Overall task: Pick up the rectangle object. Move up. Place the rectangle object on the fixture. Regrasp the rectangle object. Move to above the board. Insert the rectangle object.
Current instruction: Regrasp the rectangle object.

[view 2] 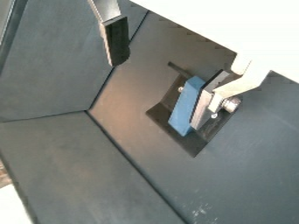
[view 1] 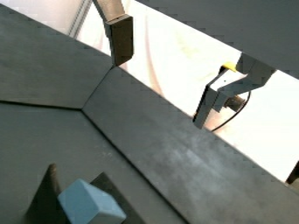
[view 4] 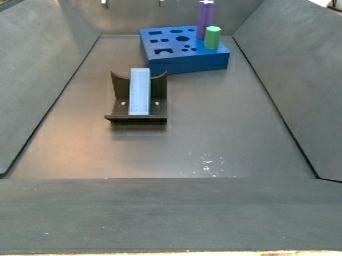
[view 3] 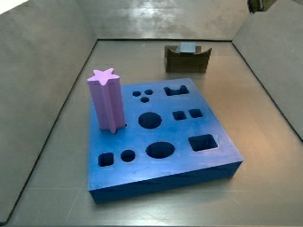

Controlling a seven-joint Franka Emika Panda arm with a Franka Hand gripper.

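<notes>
Purple star-topped post (view 3: 105, 99) upright, green cylinder (view 4: 211, 39) beside it

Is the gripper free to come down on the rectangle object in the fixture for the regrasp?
Probably yes. The gripper is open and empty, apart from the rectangle object, which leans in the fixture with its upper face exposed. Nothing stands beside it; the board is well away.

The gripper (view 2: 176, 70) hangs high with its fingers apart, seemingly clear of everything. Bare floor (view 4: 201, 150) separates the fixture (view 4: 135, 105) from the board (view 4: 181, 55), where a purple post (view 3: 105, 99) stands up.
</notes>
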